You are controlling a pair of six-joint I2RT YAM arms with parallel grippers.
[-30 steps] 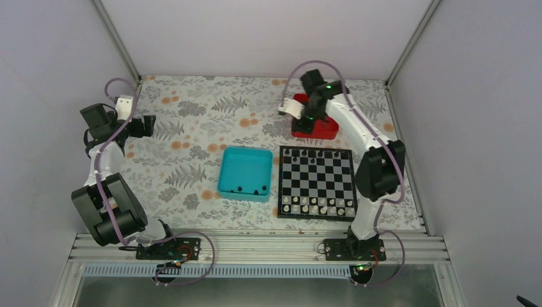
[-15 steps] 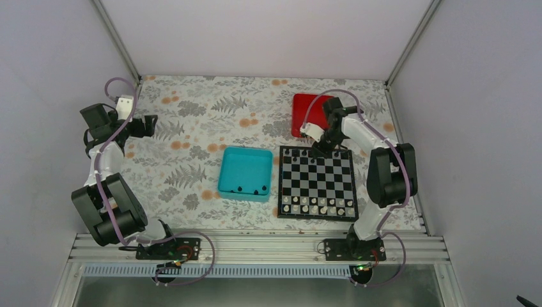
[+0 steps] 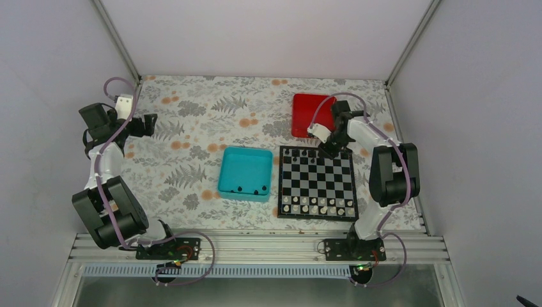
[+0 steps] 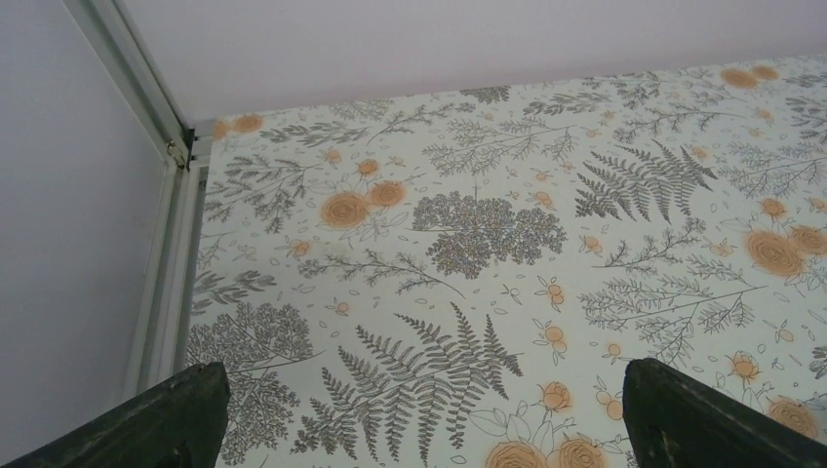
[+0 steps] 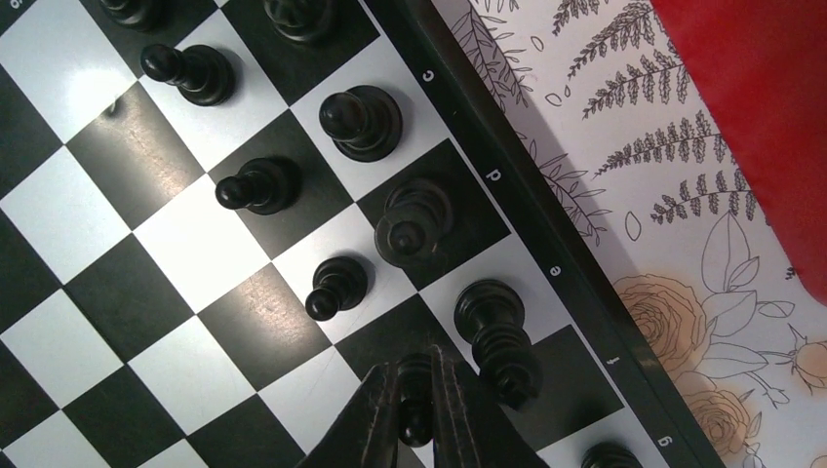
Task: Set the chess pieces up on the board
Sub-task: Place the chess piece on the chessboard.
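Note:
The checkered board [image 3: 317,181] lies right of centre, with black chess pieces along its far edge and pale pieces on its near rows. My right gripper [image 3: 328,148] is over the board's far edge. In the right wrist view it [image 5: 417,375] is shut on a small black pawn [image 5: 416,390], held just above a square beside a tall black piece [image 5: 495,337]. Other black pieces [image 5: 360,122] stand on nearby squares. My left gripper [image 3: 148,124] is far left over the patterned table, open and empty, its fingertips [image 4: 683,409] wide apart.
A teal tray [image 3: 245,173] with four black pieces along its near wall sits left of the board. A red tray [image 3: 311,112] sits behind the board. Booth walls and metal posts enclose the table.
My right gripper moved from over the red tray toward me to the board's far edge. The left arm has not moved.

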